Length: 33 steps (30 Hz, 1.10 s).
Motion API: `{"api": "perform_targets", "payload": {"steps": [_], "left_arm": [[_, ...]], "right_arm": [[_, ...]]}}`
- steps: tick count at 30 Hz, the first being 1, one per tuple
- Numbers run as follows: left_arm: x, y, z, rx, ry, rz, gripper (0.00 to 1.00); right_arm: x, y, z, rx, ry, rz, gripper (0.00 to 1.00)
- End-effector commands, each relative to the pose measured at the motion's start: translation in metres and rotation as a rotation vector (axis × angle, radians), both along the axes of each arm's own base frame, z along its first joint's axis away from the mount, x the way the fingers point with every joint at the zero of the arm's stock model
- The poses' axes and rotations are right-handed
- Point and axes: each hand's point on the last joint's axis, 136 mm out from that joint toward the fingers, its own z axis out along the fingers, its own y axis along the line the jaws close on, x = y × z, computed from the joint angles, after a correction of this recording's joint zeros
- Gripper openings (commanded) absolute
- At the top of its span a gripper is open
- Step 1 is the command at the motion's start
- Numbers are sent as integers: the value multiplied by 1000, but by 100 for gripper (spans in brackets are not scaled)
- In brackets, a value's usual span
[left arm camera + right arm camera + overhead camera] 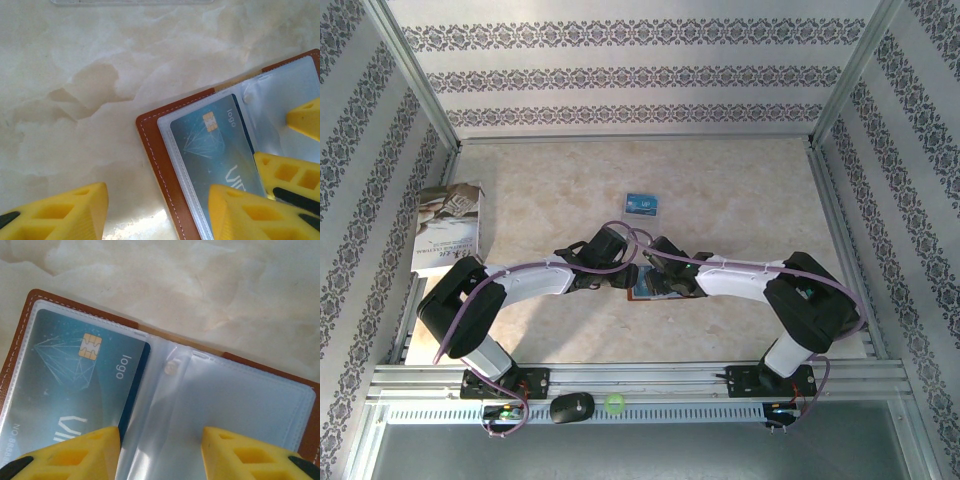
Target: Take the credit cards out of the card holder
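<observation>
The card holder (pixel 646 285) lay open and flat on the table (pixel 740 190), in the middle toward the near edge, between my two claws. My left gripper (pixel 157 195) had its fingers apart, one on bare table just beside the leather edge, the other over the blue credit card (pixel 210 145) in its clear sleeve. My right gripper (pixel 160 435) was spread too, one finger on that card's sleeve, the other on the empty sleeve (pixel 240 405) across the fold. Neither clamped anything. I judged the card's dark edge by the fold was the way out. One claw should pin the leather while the other pinched that edge lightly, or the slick plastic would lift with it. Another blue card (pixel 643 205) lay farther off.
</observation>
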Motion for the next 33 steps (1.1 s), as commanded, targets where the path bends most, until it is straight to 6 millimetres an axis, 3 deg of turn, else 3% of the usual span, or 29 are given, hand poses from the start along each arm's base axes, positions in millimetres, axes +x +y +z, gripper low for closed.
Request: {"api": "perform_targets", "payload": {"steps": [1,8,17,20,25,33], "left_arm": [[-6,4,4,19,-7,-14,56],[-6,5,7,19,-14,-13,56],[-5,-2,12,-5,-16,-29,56],[-3,-8,12,-18,-16,-37,54],[4,-31,15,-36,-33,-75,43],[8,-59,12,-29,-36,-134,27]], "right_arm": [[-8,-22,-13,-113,19,-49,47],[-3,-43,3,-186,-61,-124,47],[3,-38,36,-108,-139,-138,49],[0,-32,41,-23,-122,-131,44],[-5,-9,36,272,38,-108,25],[-6,-9,31,350,98,-140,21]]}}
